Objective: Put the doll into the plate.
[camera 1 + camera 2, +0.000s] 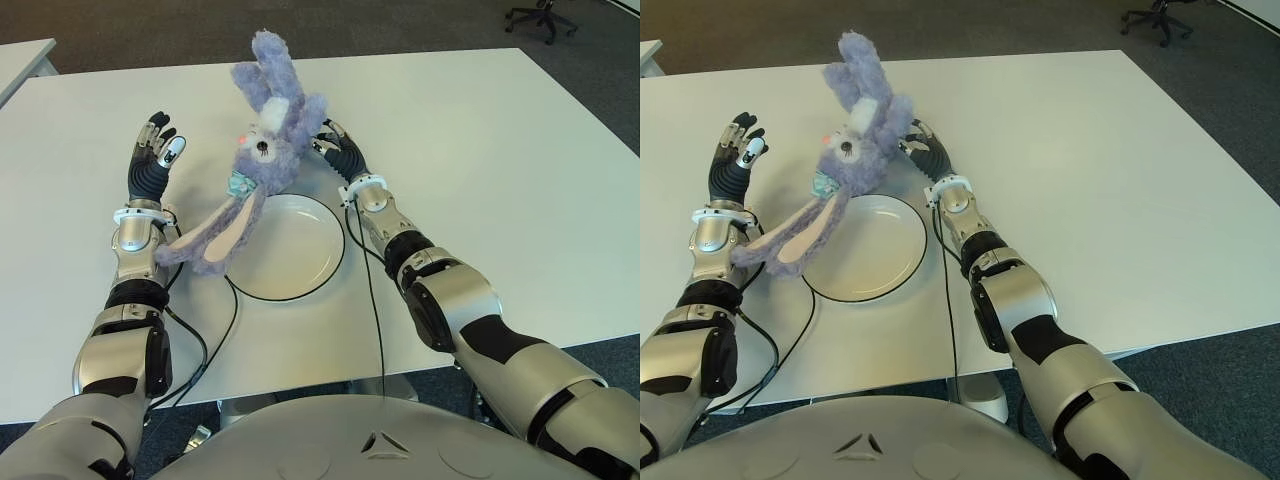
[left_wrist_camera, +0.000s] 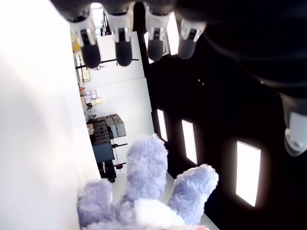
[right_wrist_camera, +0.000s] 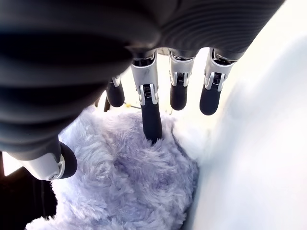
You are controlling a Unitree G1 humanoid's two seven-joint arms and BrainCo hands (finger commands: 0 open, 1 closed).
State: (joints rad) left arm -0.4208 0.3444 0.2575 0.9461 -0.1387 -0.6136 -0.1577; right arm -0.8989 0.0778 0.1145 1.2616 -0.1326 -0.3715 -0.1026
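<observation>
The doll (image 1: 268,135), a purple plush rabbit, is held tilted above the far-left rim of the white plate (image 1: 300,262). One long ear hangs down to my left wrist. My right hand (image 1: 338,150) is against the doll's right side. In the right wrist view its thumb and index finger (image 3: 152,120) press into the purple fur (image 3: 124,182), while the other fingers stay nearly straight. To the left of the doll, my left hand (image 1: 153,160) stands open with its fingers pointing forward, holding nothing. The left wrist view shows the doll's fur (image 2: 144,191) beyond that hand's spread fingers.
The plate lies on a wide white table (image 1: 480,150). Black cables (image 1: 205,350) run along both forearms and over the near edge. A second table corner (image 1: 20,60) shows at the far left, and an office chair (image 1: 540,15) at the far right.
</observation>
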